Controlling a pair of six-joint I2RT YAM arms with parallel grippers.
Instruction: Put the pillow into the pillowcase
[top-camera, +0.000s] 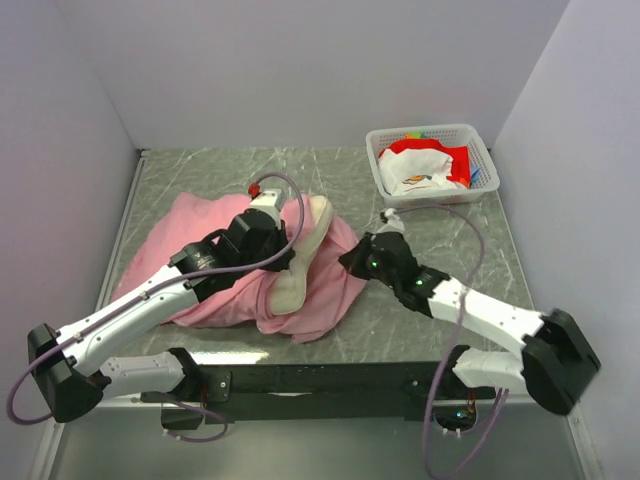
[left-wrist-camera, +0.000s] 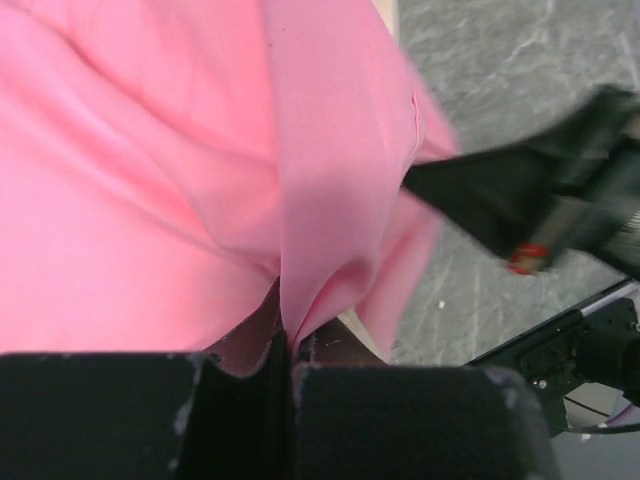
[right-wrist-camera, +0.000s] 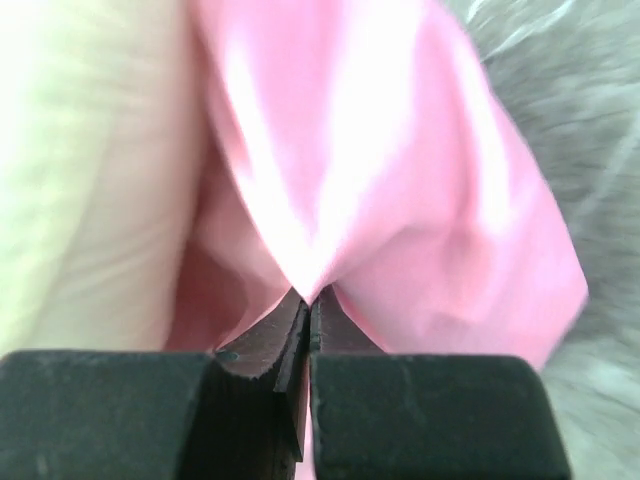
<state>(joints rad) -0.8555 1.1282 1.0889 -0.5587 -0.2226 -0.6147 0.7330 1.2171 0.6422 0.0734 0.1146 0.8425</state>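
Observation:
The pink pillowcase (top-camera: 200, 250) lies crumpled across the middle of the table. The cream pillow (top-camera: 305, 255) pokes out of its right part, mostly covered by pink cloth. My left gripper (top-camera: 283, 252) is shut on a fold of the pillowcase (left-wrist-camera: 320, 220) at the pillow's left side. My right gripper (top-camera: 350, 258) is shut on the pillowcase's edge (right-wrist-camera: 380, 170) at the pillow's right side. The pillow shows at the left in the right wrist view (right-wrist-camera: 80, 170). A sliver of it shows under the cloth in the left wrist view (left-wrist-camera: 365, 335).
A white basket (top-camera: 377, 160) with red and white cloth stands at the back right. Grey walls close the table on the left, back and right. The right arm (left-wrist-camera: 540, 200) shows in the left wrist view.

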